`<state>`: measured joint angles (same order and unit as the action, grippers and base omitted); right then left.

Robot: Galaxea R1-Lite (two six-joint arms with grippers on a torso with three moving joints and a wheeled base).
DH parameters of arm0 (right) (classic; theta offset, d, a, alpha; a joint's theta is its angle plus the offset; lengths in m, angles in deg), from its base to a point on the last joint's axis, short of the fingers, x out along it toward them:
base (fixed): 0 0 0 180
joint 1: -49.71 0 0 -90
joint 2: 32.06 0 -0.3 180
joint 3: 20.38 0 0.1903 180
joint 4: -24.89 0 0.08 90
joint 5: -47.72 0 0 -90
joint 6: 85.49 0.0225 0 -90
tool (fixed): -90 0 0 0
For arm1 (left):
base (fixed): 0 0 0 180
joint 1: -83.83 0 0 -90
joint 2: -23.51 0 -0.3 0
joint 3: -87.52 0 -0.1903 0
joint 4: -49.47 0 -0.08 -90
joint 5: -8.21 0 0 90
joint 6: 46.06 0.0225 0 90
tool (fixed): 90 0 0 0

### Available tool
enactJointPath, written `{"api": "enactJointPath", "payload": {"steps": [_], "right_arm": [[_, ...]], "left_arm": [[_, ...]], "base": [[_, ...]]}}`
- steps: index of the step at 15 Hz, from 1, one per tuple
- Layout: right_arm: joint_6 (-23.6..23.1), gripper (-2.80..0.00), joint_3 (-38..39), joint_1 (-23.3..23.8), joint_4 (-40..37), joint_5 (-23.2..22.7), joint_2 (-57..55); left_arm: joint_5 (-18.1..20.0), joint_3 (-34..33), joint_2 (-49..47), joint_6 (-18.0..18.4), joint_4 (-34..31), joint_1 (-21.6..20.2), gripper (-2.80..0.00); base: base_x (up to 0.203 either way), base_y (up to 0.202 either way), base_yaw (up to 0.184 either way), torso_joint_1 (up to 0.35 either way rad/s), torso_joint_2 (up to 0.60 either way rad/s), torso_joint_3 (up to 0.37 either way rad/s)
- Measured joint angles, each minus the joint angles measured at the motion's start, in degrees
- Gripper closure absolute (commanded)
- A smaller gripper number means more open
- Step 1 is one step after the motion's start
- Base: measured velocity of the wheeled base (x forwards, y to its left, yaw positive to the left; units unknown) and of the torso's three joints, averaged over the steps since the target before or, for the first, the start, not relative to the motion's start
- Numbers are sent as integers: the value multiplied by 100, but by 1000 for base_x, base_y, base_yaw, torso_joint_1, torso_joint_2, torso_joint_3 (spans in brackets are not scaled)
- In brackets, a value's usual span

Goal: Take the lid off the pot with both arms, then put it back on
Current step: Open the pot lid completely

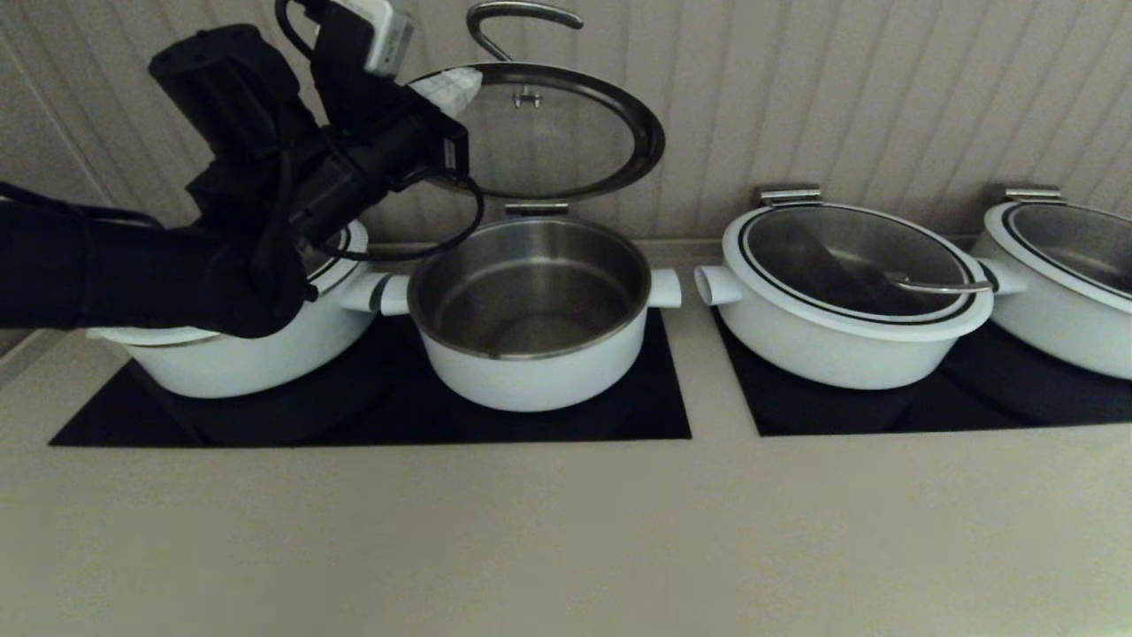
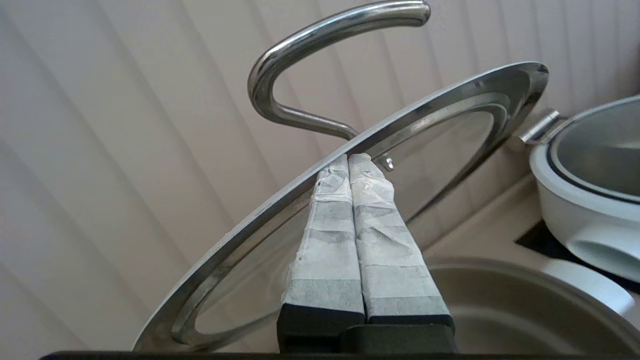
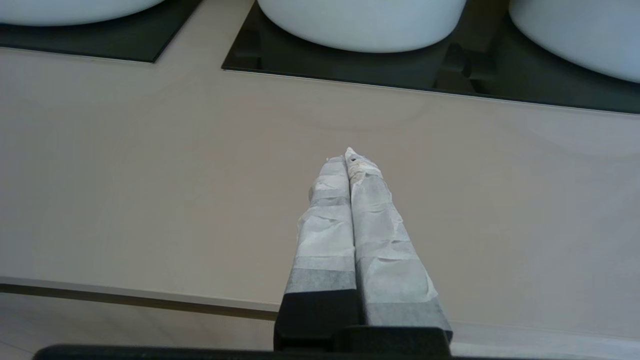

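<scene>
The pot (image 1: 531, 354) stands open on the left black hob, its steel inside bare; part of it shows in the left wrist view (image 2: 500, 300). The lid (image 1: 566, 133) is tilted up steeply above the pot's back rim, underside toward me, with its curved steel handle (image 1: 517, 18) behind it. My left gripper (image 1: 455, 87) is shut, and its taped fingertips press against the lid's underside near the rim (image 2: 348, 160). It grips nothing. The lid (image 2: 450, 145) and handle (image 2: 310, 40) fill the left wrist view. My right gripper (image 3: 348, 157) is shut and empty, low over the bare counter, out of the head view.
A wider white pan (image 1: 248, 354) sits left of the pot, under my left arm. Two lidded white pans (image 1: 849, 292) (image 1: 1061, 274) stand on the right hob (image 1: 929, 407). A ribbed wall runs close behind. The beige counter (image 1: 566, 531) lies in front.
</scene>
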<state>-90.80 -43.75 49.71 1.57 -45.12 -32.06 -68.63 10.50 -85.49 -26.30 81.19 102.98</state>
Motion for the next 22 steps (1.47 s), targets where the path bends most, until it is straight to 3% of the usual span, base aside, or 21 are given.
{"api": "enactJointPath", "payload": {"steps": [13,22], "right_arm": [[2,0,0,0,1,0,0],[0,0,0,0,2,-2,0]], "left_arm": [[11,909,-338,554,100,-59,0],[9,1055,-390,597,63,-190,0]], "base": [[0,0,0,0,0,0],[0,0,0,0,0,0]]}}
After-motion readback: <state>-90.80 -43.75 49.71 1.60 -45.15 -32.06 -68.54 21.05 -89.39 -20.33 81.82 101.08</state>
